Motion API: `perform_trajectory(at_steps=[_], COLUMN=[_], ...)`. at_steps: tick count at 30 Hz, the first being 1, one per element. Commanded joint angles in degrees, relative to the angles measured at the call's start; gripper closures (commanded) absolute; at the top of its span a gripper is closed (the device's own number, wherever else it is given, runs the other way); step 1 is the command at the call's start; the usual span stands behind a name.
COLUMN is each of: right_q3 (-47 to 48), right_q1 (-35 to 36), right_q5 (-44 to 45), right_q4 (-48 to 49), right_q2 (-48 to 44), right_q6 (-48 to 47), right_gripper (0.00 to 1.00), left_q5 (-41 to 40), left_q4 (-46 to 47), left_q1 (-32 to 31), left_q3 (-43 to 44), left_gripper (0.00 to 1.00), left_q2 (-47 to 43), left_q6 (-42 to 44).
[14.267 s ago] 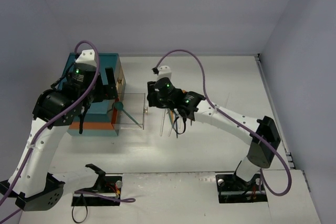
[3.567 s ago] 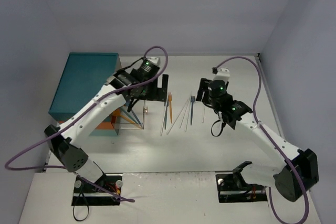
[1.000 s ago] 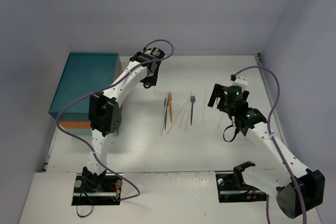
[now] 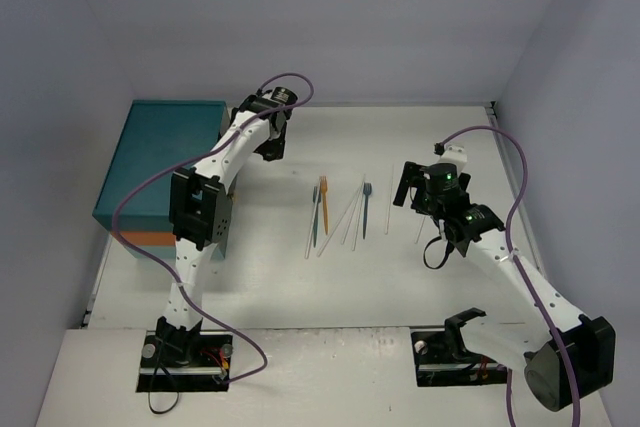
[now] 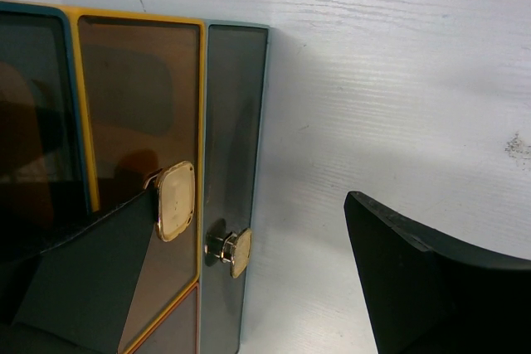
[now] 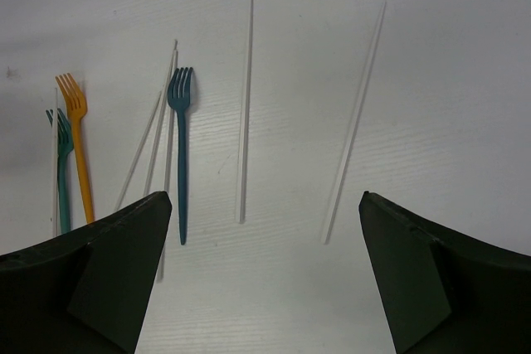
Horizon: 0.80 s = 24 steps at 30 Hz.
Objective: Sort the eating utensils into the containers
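Observation:
The containers are drawers in a teal chest [image 4: 160, 162] at the left, and their fronts [image 5: 137, 122] are all pushed in. My left gripper [image 4: 265, 145] is open at the chest's far front corner. A small gold handle [image 5: 232, 252] sits between its fingers, untouched, and a larger gold handle [image 5: 174, 201] lies beside it. The eating utensils lie mid-table: an orange fork [image 6: 79, 151], a teal fork [image 6: 62, 172], a blue fork [image 6: 179, 151] and pale chopsticks [image 6: 246, 105]. My right gripper [image 6: 265, 288] hovers open and empty just right of them [image 4: 405, 187].
One more chopstick [image 6: 355, 122] lies alone at the right of the group. Grey walls close in the white table [image 4: 300, 287] on three sides. Purple cables loop over both arms.
My left gripper has swung left, closer to the chest's front. My right gripper has shifted right. The utensils have not moved.

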Motion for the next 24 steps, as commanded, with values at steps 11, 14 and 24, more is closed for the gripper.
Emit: perform_trajectory(at_steps=[11, 14, 24], right_q3=[2.5, 3.1, 4.8], right_q1=[-0.4, -0.4, -0.4], right_q5=[1.0, 1.2, 2.2], right_q4=[1.6, 1.5, 0.2], right_q2=[-1.7, -2.8, -4.5], right_q6=[-1.6, -1.9, -2.8], right_gripper=[0.00, 0.00, 0.00], left_q5=[11.0, 13.0, 17.8], left_q4=[-0.4, -0.4, -0.6], left_q1=[-0.6, -1.4, -4.9], left_q3=[-0.2, 0.4, 4.9], left_gripper=[0.05, 0.05, 0.05], left_q2=[-2.7, -2.8, -2.1], left_q6=[-5.4, -6.3, -9.4])
